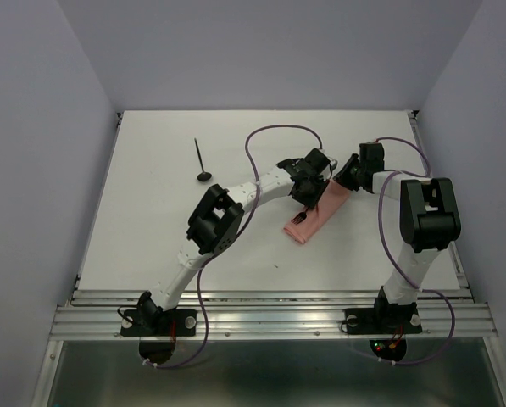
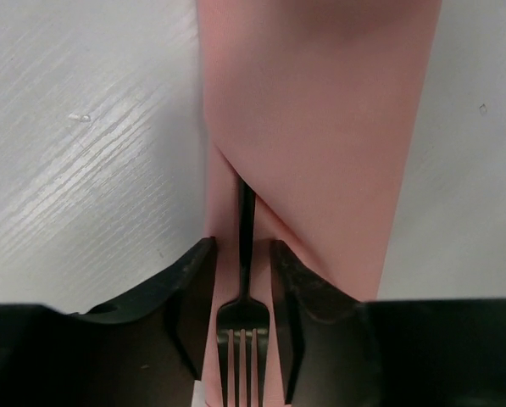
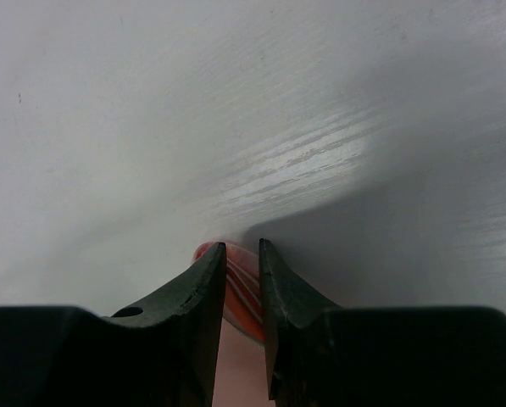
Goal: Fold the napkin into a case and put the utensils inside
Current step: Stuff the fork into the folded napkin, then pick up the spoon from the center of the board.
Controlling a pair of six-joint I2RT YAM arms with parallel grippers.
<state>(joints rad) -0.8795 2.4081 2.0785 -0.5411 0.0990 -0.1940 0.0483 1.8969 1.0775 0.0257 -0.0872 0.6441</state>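
lying apart from case (image 1: pixel 314 215): spoon (image 1: pixel 202 161).

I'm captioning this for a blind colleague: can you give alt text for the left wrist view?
A black fork lies between the left hand's open fingers, its handle slid under a fold of the pink napkin case on the white table.

Table (image 1: pixel 151 220) is seen from high behind the bases; each wrist cam is aimed close along its fingers. Case (image 1: pixel 316 214) (image 2: pixel 320 127) is shared by top & left cams.
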